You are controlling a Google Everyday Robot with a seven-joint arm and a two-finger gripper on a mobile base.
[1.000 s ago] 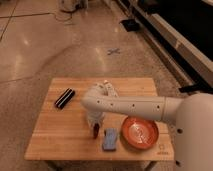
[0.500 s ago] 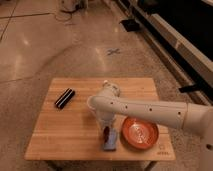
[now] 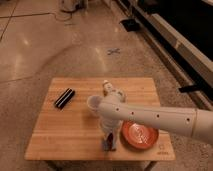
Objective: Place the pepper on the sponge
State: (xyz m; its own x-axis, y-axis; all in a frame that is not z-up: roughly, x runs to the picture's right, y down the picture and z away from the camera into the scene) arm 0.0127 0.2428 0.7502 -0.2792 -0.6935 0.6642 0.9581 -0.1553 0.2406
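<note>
tabletop (image 3: 70, 132): was light tan wood, with faint plank lines running along its length.
bar (image 3: 64, 98): was black, with a thin paler line down its middle.
cup (image 3: 93, 103): was white.
plate (image 3: 140, 134): was orange-red, with fine concentric rings of lighter and darker red.
sponge (image 3: 106, 145): was light blue, plain.
arm (image 3: 150, 118): was cream-white, with small dark dots along its side.
hand (image 3: 109, 135): was pale grey with darker parts, and hung just over the sponge near the tabletop's front edge.
floor (image 3: 45, 45): was speckled grey-beige, glossy with pale reflections.
cross mark (image 3: 114, 51): was blue-grey on the floor.
</note>
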